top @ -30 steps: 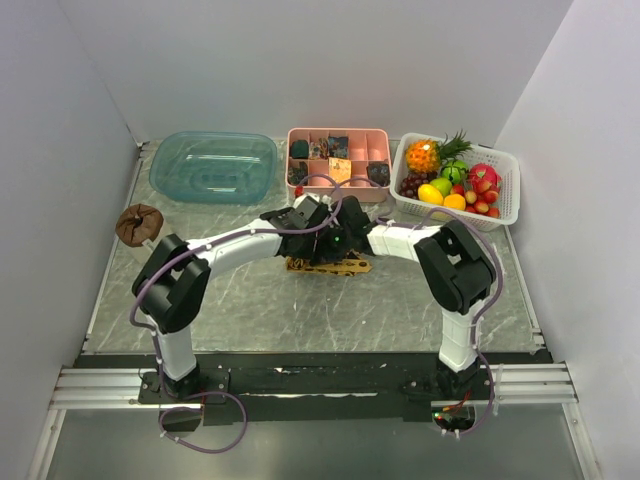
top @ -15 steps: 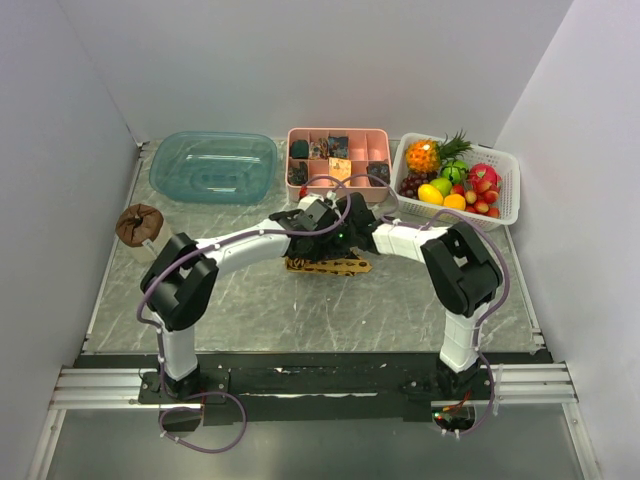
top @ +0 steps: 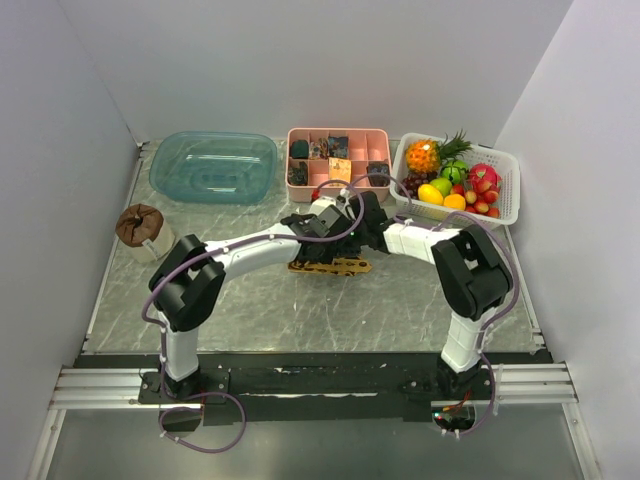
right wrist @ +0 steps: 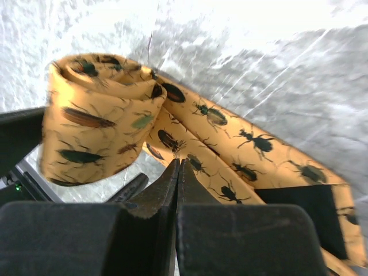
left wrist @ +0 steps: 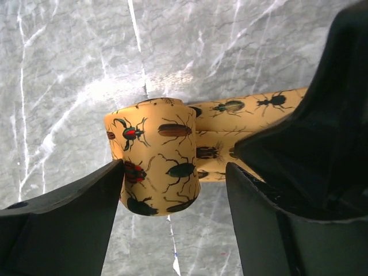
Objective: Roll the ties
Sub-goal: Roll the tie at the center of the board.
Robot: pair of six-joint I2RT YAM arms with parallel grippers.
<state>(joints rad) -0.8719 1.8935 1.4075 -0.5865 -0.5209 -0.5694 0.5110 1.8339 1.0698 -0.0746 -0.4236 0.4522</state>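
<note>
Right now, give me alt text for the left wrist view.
A yellow beetle-print tie, its end rolled into a coil, sits between the open jaws on a grey marble table; its unrolled length trails right.

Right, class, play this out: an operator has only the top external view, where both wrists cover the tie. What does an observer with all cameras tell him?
Operator: Is it rolled yet?
Observer: Partly: one end of the tie is rolled into a cylinder, the rest lies flat.
Operator: Left side?
Observer: The left gripper is open, the roll between its fingers.
Operator: And the right?
Observer: The right gripper is shut, tips at the flat length beside the roll.
</note>
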